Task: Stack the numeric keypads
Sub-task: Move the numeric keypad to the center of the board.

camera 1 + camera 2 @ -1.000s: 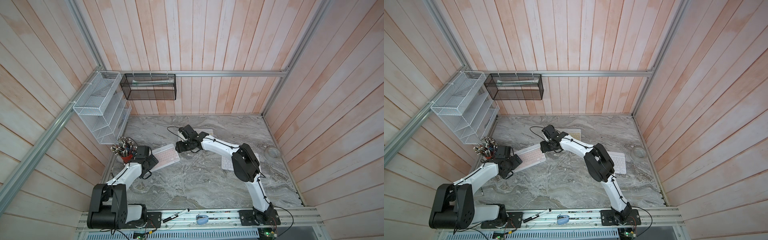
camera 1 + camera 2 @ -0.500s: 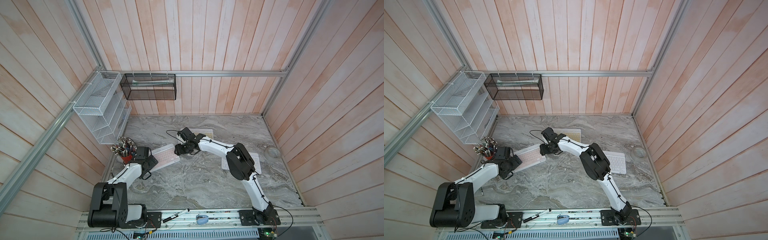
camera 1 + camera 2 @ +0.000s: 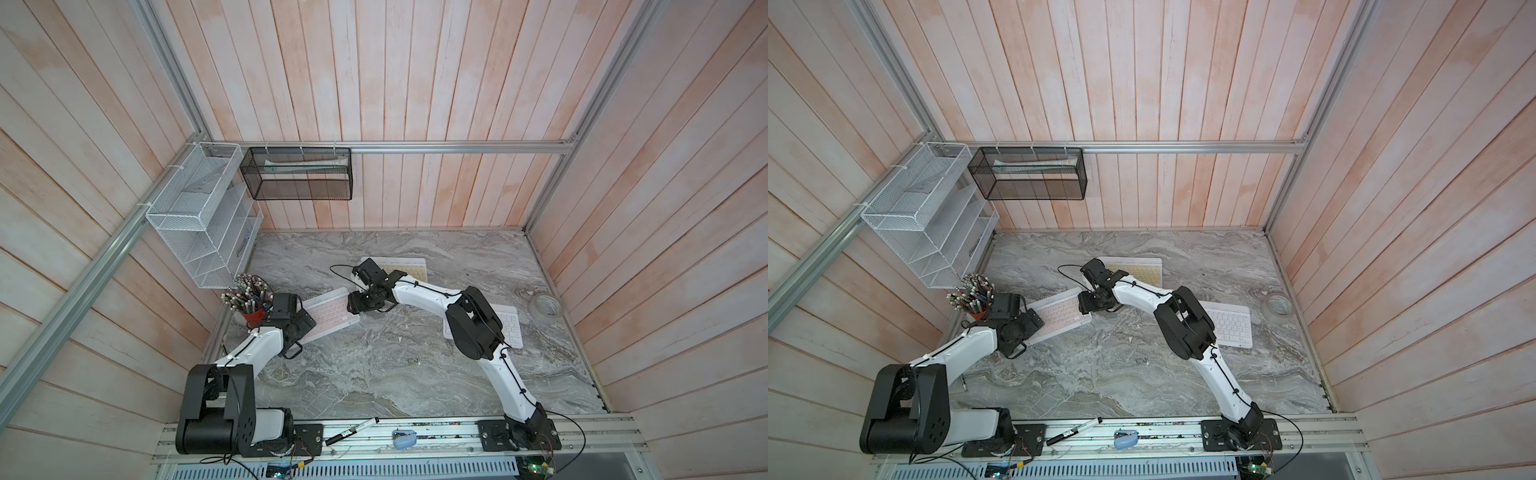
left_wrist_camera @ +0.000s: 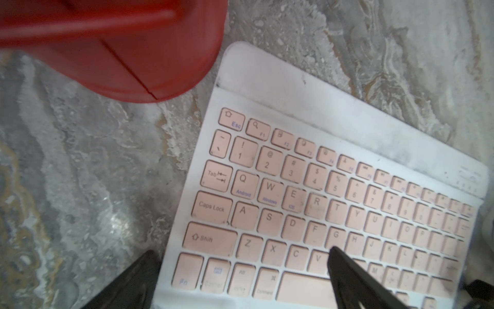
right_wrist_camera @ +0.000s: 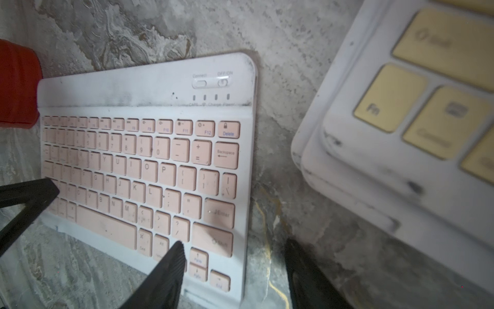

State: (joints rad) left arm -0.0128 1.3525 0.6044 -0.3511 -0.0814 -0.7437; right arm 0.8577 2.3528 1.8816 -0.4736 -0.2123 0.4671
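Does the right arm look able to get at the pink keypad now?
Probably yes. The right gripper is open at one end of the pink keypad, its jaws astride the short edge, with nothing between. The yellow keypad lies close but apart.

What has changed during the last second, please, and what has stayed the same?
The right hand moved almost straight down at the end of the pink keypad, jaws open, holding nothing. The left hand, open at that keypad's other end, and both keypads stayed put.
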